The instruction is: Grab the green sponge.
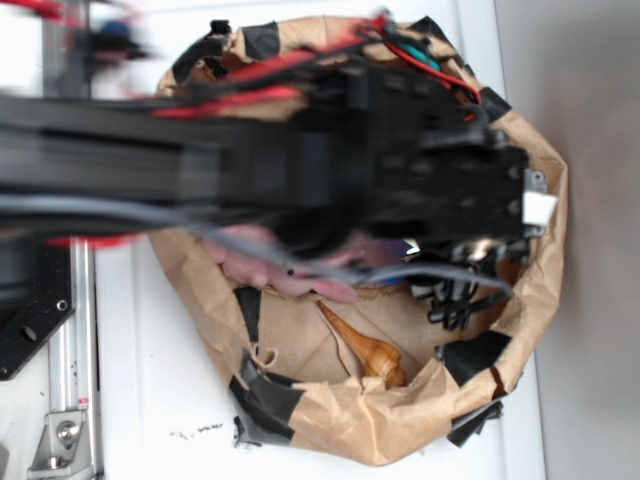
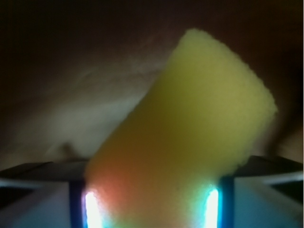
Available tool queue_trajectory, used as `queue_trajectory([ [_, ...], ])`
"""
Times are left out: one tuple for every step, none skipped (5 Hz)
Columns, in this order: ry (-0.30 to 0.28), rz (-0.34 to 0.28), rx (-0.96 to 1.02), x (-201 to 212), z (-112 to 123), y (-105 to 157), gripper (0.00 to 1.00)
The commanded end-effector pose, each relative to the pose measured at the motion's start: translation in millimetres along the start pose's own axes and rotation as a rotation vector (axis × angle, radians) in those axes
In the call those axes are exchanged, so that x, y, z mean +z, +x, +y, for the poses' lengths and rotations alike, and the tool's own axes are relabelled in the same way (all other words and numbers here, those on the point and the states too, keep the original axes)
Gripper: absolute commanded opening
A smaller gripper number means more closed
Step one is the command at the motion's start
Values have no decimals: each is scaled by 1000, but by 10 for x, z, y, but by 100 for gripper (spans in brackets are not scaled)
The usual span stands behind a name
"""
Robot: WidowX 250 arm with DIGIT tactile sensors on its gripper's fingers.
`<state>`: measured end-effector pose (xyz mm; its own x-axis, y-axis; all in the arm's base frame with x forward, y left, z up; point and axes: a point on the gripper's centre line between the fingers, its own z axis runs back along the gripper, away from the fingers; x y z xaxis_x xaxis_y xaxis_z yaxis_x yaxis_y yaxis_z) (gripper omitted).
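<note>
**Wrist view: green sponge pinched between my fingers**

Wrist camera shows the green sponge [image 2: 190,137], yellow foam, held at its lower end between my lit fingers [image 2: 90,209], its free end tilting up and right. My gripper [image 2: 151,211] is pinching it. Exterior view hides the sponge behind my arm, over the paper bag [image 1: 400,430] near its right rim. I judge the foam light, soft, compressible; a grip across the narrow end should hold.
</note>
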<state>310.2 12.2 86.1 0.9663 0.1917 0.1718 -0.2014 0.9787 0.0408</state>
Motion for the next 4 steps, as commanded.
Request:
queue_trajectory([
  [-8, 124, -59, 931, 334, -318, 0],
  [-45, 99, -103, 1019, 442, -308, 0],
  [-64, 64, -88, 1124, 480, -286, 0],
  [-48, 63, -89, 1155, 492, -285, 0],
])
